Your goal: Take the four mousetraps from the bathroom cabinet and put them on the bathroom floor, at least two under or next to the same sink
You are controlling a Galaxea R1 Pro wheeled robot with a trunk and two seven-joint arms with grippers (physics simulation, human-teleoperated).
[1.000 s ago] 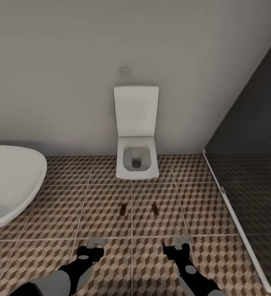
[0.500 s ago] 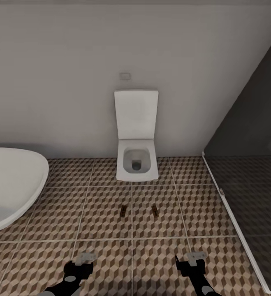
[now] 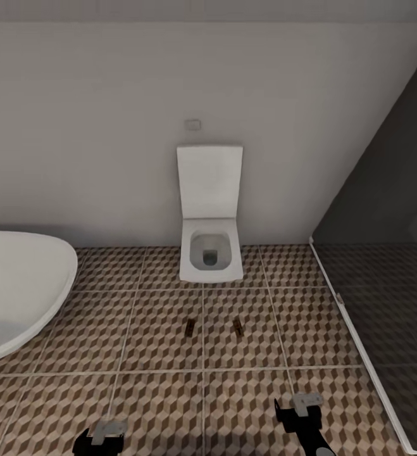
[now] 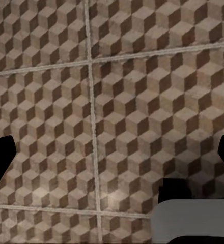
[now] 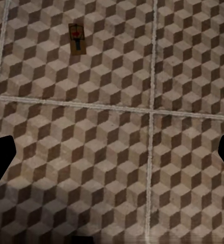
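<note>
Head view shows two small tan-brown wooden mousetraps, one (image 3: 190, 327) left of the other (image 3: 238, 327), lying apart on the cube-patterned brown and beige tiled bathroom floor (image 3: 157, 392) in front of the white toilet (image 3: 210, 250). No sink is visible, so sink placement and two traps seemingly remain. Both arms hang low: left gripper (image 3: 100, 438) and right gripper (image 3: 300, 413) are spread open, empty.

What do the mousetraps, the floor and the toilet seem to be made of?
Mousetraps: probably wood, matt tan boards with dark fittings. Floor: likely ceramic tile, printed cube pattern, pale grout lines. Toilet: apparently glazed ceramic, smooth plain white.
</note>
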